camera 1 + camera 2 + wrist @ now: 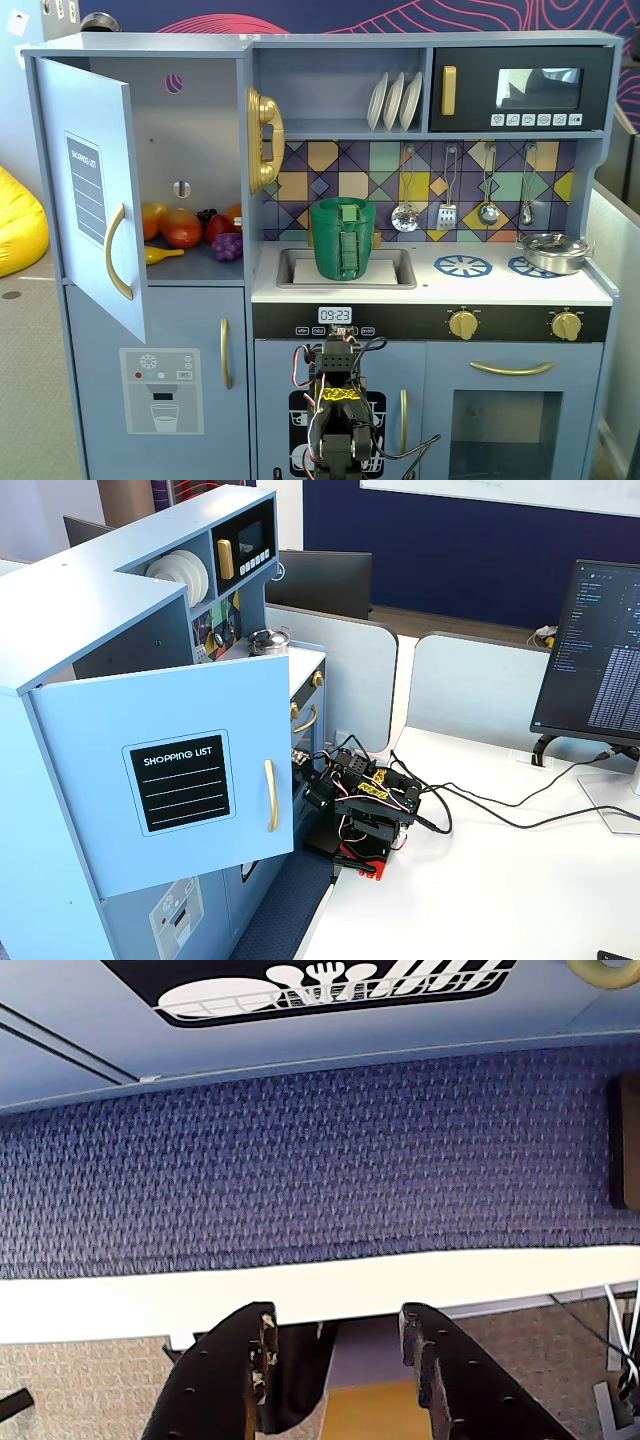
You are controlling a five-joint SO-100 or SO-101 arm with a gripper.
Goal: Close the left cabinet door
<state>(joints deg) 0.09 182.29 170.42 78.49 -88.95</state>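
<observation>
Left cabinet door (pixel 92 190) swung open; folded arm's gripper seemingly hidden.

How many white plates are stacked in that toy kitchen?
3 white plates, standing on edge side by side on the upper shelf left of the microwave: left, middle, right. None seem hidden.

The black arm (pixel 338 400) sits folded low and compact near its base, wrist tipped downward, while its end effector (pixel 335 1360) hangs empty in the wrist view, the two dark fingers (pixel 235 1370) parted with a clear gap between them.
</observation>
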